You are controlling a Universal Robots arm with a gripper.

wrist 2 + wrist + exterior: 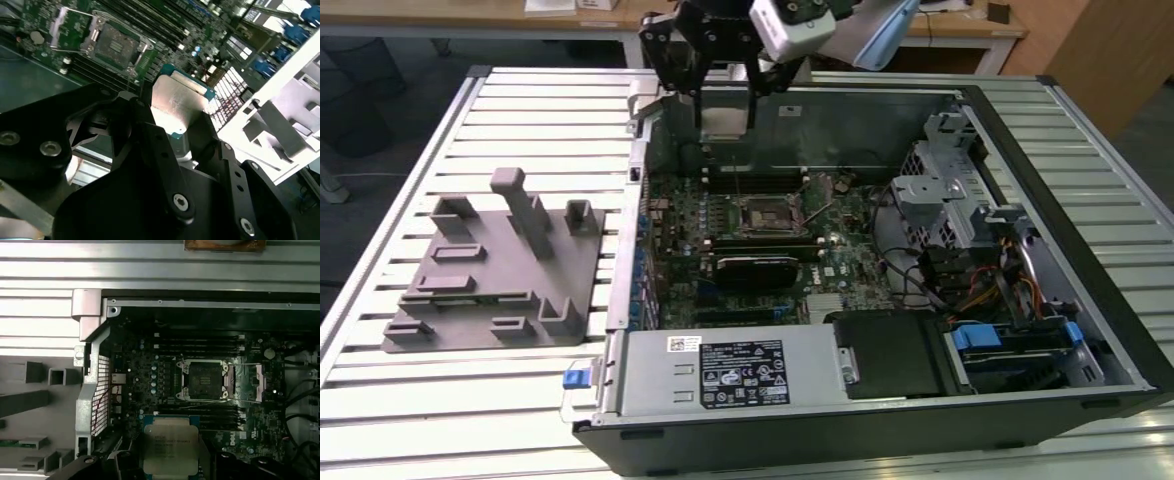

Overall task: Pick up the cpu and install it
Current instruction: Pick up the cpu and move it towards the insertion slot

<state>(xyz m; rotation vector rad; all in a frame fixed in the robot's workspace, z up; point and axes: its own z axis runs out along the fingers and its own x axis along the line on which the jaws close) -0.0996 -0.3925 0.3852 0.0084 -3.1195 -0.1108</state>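
Observation:
The cpu [724, 120] is a small silver-grey square chip held in the air over the back left part of the open computer case [1014, 400]. My gripper [724, 98] is shut on it, one black finger on either side. In both wrist views the cpu [177, 100] [170, 442] sits between the fingers [145, 125], its metal top facing the cameras. The open socket [765, 213] lies on the motherboard below and ahead of the chip, with its metal load frame [204, 381] swung up. The socket [115, 45] holds nothing.
A grey moulded holder block [494, 265] lies on the slatted table [400, 420] at the exterior view's left of the case. Inside the case are memory slots [197, 342], a black heatsink [754, 268], the power supply [720, 375], drive cages [947, 170] and cables.

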